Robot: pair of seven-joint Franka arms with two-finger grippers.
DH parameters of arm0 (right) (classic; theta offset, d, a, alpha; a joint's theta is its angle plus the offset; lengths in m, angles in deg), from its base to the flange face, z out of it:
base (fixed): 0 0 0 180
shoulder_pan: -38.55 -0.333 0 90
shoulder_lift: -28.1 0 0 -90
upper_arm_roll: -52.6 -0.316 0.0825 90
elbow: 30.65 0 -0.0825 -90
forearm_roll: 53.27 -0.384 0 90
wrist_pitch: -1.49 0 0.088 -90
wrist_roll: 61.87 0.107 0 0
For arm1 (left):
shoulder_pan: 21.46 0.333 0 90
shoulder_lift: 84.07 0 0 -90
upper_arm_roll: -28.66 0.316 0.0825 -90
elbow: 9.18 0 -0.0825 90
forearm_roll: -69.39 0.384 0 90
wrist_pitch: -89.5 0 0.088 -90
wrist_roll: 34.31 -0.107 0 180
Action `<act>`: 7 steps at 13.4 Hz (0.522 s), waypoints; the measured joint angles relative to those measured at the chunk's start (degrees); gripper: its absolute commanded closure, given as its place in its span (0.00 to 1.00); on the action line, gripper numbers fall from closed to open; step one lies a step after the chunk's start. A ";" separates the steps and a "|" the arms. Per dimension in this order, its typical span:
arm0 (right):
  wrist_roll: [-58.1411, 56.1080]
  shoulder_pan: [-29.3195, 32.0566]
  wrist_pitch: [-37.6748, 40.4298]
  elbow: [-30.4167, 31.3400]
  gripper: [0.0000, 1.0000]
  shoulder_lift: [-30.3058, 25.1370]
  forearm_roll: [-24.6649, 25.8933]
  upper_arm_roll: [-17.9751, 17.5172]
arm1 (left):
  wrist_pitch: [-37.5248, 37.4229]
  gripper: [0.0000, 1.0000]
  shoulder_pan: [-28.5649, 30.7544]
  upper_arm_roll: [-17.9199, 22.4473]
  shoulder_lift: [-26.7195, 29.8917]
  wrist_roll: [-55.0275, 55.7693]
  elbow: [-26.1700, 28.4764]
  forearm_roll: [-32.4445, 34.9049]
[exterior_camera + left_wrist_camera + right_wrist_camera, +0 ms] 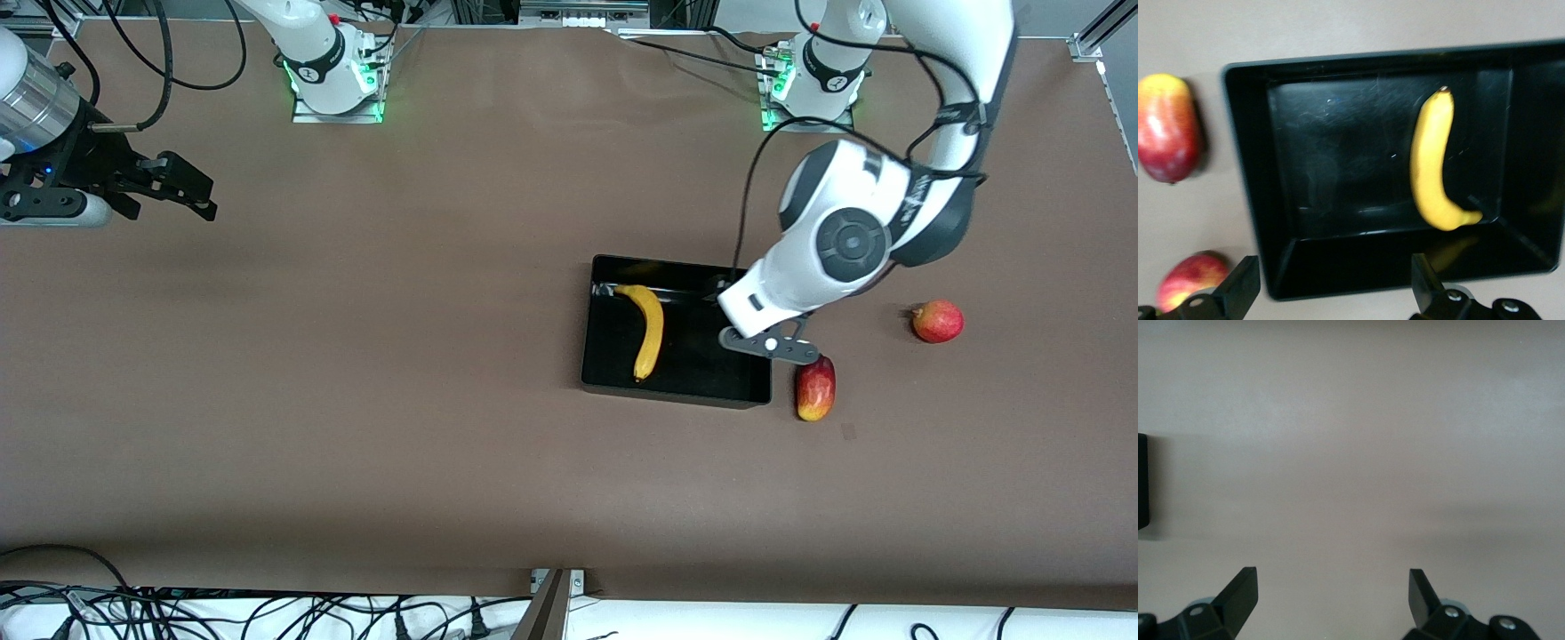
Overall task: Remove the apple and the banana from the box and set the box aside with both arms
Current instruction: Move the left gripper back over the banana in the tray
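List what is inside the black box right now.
Only the banana lies inside the black box, on its floor. The apple and mango sit outside on the table. In the front view the open left hand covers one corner; the wrist view shows nothing else inside.

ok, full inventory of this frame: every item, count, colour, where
box: 1, glossy black, mid-table toward the left arm's end
banana: 1, yellow, lying in the box
apple: 1, red with yellowish patches, on the table toward the left arm's end, apart from the box
mango: 1, red-yellow, on the table beside the box
table: 1, brown
left pincer: open, empty, over the box's edge
right pincer: open, empty, waiting over bare table at the right arm's end
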 measured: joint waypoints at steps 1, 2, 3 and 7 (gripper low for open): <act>0.00 0.00 -0.02 0.00 0.00 0.00 0.00 0.00 | 2.40 0.00 -0.72 -0.63 -1.07 2.49 -0.51 0.00; 0.00 0.00 -0.03 0.00 0.00 0.00 0.00 0.00 | 5.39 0.00 -1.54 -1.26 -2.05 4.60 -0.61 0.00; 0.00 0.00 -0.05 0.00 0.00 0.00 0.00 0.00 | 7.85 0.00 -2.49 -1.70 -3.06 6.05 -0.61 0.00; 0.00 0.01 -0.06 0.00 0.00 0.00 0.00 0.00 | 12.41 0.00 -5.56 -2.08 -5.82 7.22 -0.61 0.25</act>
